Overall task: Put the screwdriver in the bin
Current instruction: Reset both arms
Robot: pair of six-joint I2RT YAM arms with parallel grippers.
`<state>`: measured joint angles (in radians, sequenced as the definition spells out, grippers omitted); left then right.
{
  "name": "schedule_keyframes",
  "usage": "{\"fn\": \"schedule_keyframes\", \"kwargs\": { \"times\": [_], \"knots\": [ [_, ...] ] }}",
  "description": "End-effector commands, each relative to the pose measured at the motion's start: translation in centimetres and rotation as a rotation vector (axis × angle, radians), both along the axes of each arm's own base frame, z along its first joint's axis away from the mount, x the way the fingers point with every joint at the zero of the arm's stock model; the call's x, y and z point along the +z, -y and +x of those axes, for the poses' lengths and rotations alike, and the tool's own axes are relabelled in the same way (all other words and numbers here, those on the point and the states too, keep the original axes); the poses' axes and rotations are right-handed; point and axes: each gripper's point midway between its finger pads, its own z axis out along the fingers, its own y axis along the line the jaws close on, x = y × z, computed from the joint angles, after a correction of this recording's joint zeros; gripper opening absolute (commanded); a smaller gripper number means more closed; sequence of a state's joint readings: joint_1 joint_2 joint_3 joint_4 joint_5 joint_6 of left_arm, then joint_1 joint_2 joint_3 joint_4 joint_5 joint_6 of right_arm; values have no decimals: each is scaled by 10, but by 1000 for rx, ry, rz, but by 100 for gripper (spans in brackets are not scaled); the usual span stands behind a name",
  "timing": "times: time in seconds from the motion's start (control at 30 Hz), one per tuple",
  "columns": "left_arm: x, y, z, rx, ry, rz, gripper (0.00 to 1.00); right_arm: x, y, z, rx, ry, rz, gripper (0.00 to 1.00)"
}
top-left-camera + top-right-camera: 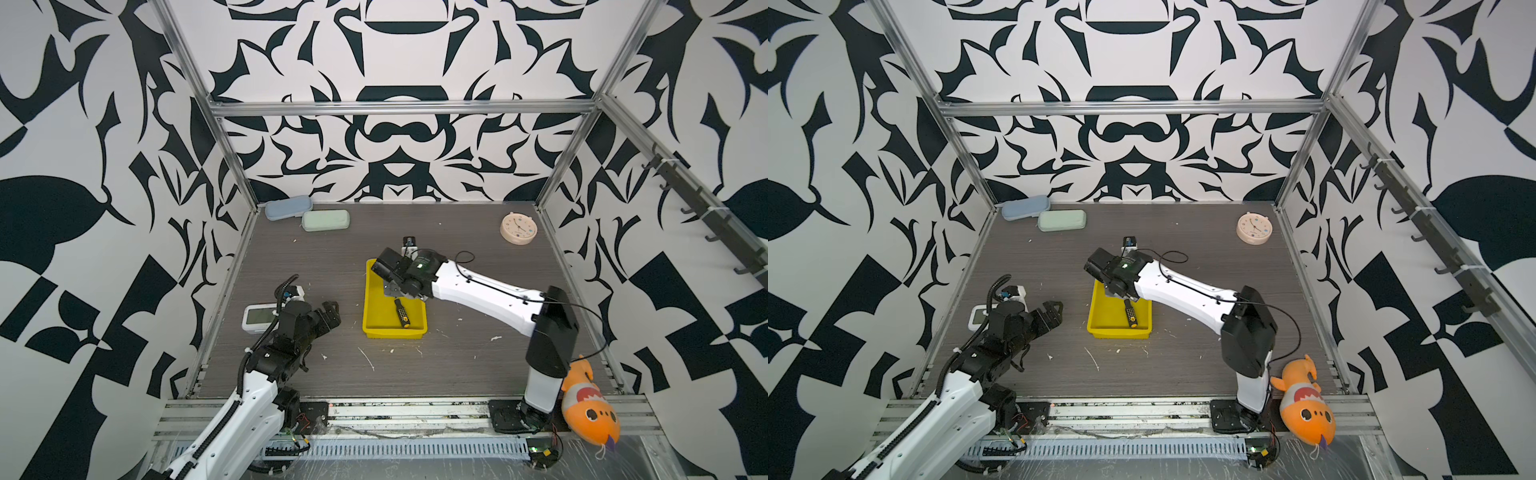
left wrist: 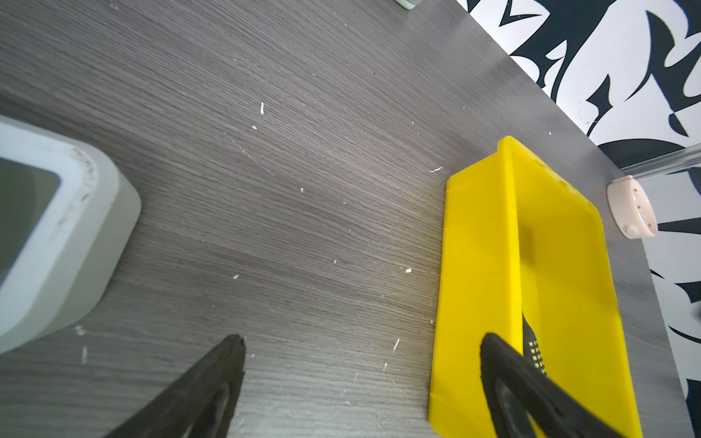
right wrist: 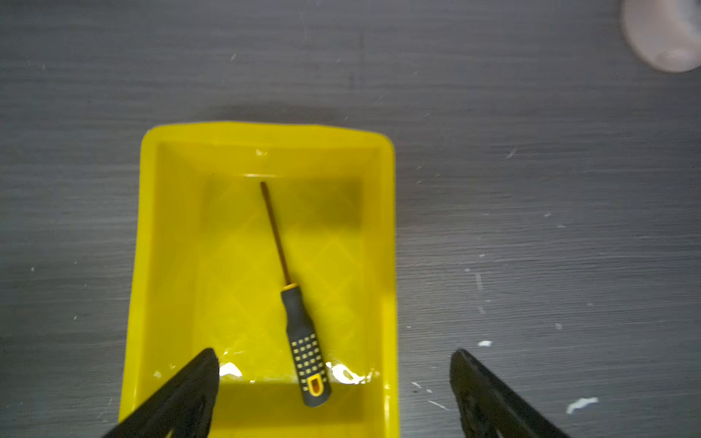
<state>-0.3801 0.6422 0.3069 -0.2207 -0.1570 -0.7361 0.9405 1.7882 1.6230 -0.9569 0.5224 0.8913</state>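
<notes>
Screwdriver (image 3: 299, 326), one, lying in one yellow bin (image 3: 265, 131), one round clock (image 1: 518, 228)

We could read no text, brand, label or number anywhere. The round clock (image 1: 518, 228), well beyond the right pincer (image 3: 335, 358), bore dial marks too small for us to make out, and the screen of the white device (image 1: 257, 318) just beside the left pincer (image 2: 363, 341) showed us no legible digits.
</notes>
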Motion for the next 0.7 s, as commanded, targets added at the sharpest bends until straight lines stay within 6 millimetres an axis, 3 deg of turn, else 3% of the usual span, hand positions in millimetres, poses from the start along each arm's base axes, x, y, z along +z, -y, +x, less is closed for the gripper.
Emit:
{"fn": "schedule_keyframes", "kwargs": {
  "times": [0.0, 0.13, 0.23, 0.27, 0.33, 0.4, 0.47, 0.67],
  "knots": [
    [-4, -2, -2, 12, -9, 0, 99, 28, 87, 8, -106, 59, -137, 96],
    [-5, -1, -1, 8, -18, 2, 99, 31, 161, 16, -187, 109, -91, 92],
    [-7, 0, 0, 5, -28, 7, 99, 30, 227, 13, -333, 186, -162, 88],
    [-7, 0, 0, 6, -32, 8, 99, 27, 245, 11, -363, 211, -203, 73],
    [-8, 0, 1, 4, -33, 10, 99, 24, 270, 7, -405, 266, -280, 57],
    [-8, 1, 1, 1, -37, 10, 99, 15, 279, 7, -397, 319, -305, 52],
    [-9, 1, 1, 0, -39, 10, 99, -1, 267, 11, -314, 339, -245, 51],
    [-9, 1, 1, 1, -39, 12, 99, -25, 275, 22, -273, 374, -248, 60]
  ]
}}
